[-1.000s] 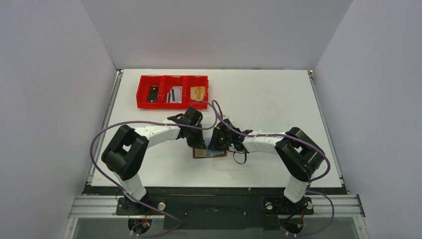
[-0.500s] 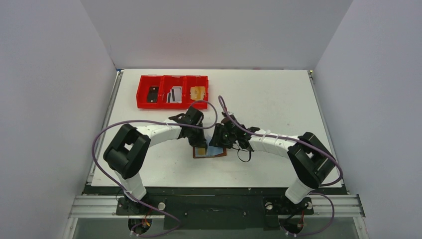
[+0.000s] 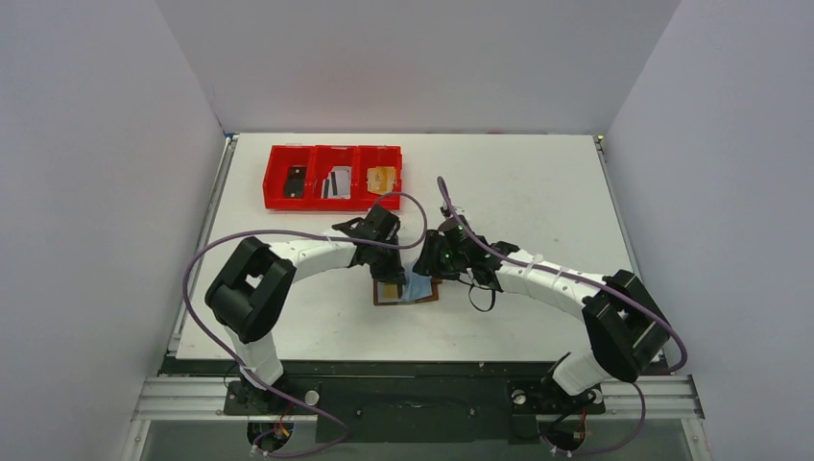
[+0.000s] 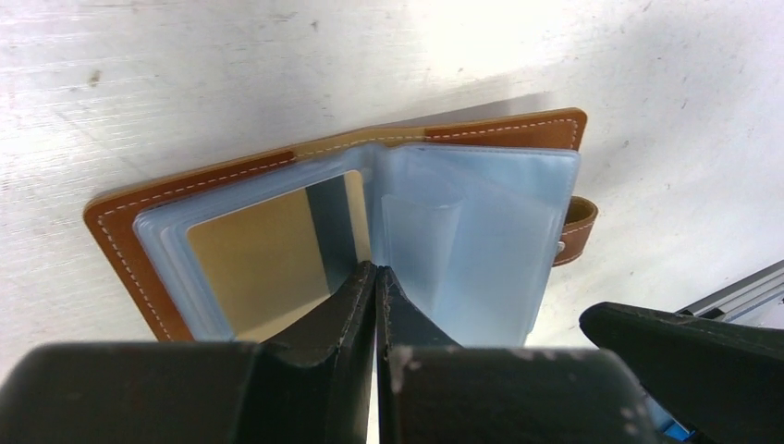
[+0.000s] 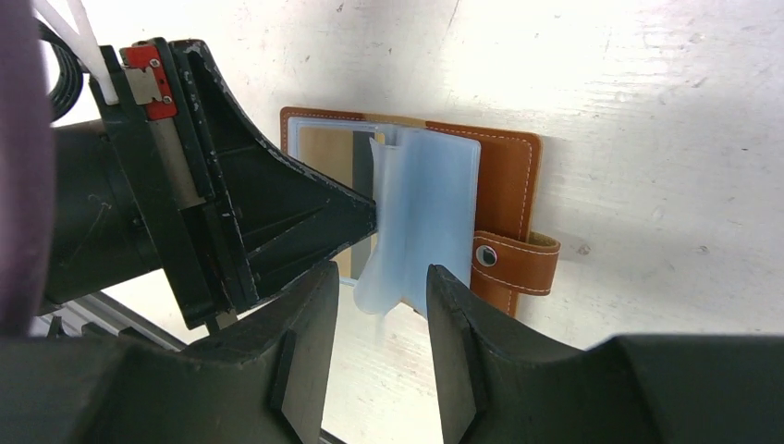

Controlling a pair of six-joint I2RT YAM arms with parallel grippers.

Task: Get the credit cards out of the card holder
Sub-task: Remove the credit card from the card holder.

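robot lab test cell, plain pale walls [image 3: 96, 192] on three sides, white table [image 3: 538, 192], aluminium rail [image 3: 182, 399] in front

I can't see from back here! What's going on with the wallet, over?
Left gripper shut, tips at the wallet fold. Right gripper open over the blue sleeves. Gold card not yet out. Nothing blocking.

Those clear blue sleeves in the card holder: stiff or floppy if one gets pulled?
Probably floppy: the raised sleeve bows and curls at its lower edge. Likely slippery too, as the plastic looks glossy. The card holder might lift with it, though the shut left gripper appears to pin its fold.
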